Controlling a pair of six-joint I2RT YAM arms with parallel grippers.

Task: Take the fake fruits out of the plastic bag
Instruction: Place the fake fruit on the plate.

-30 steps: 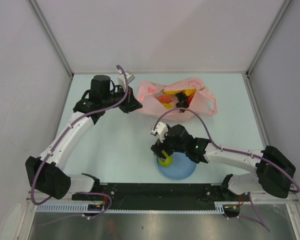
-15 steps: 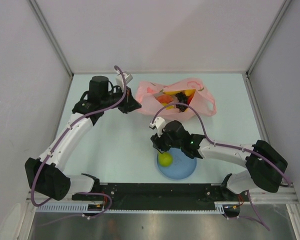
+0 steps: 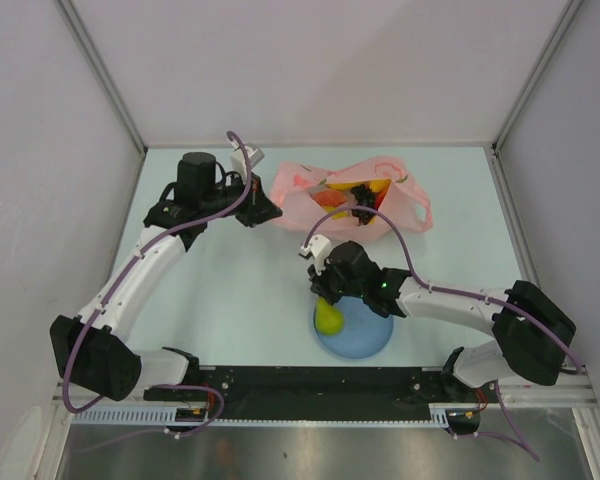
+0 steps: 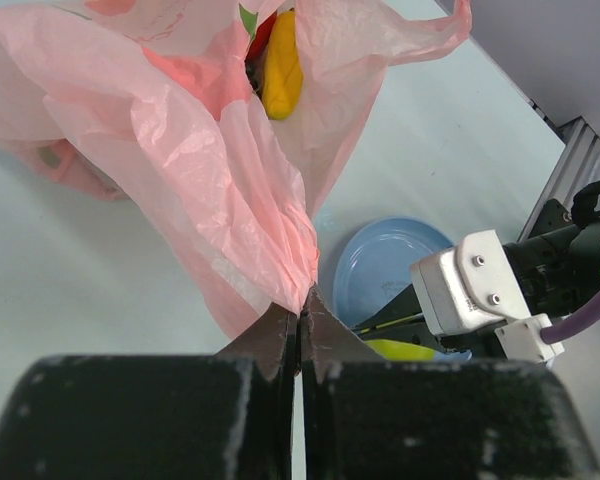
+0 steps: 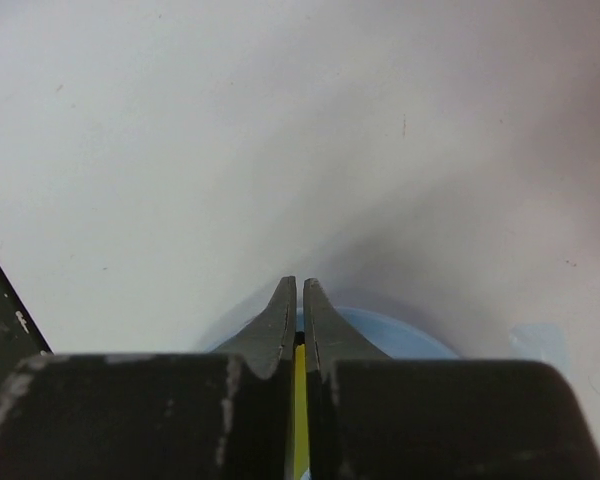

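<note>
Left gripper (image 4: 300, 318) pinches the bag (image 4: 180, 150) taut, right gripper (image 5: 300, 292) pressed together over the yellow fruit (image 3: 327, 318) on the plate (image 3: 368, 338), so spread wide before entering the bag's mouth!

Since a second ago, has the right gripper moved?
Yes. The right gripper has shifted only slightly over the blue plate and closed on the yellow fruit.
</note>
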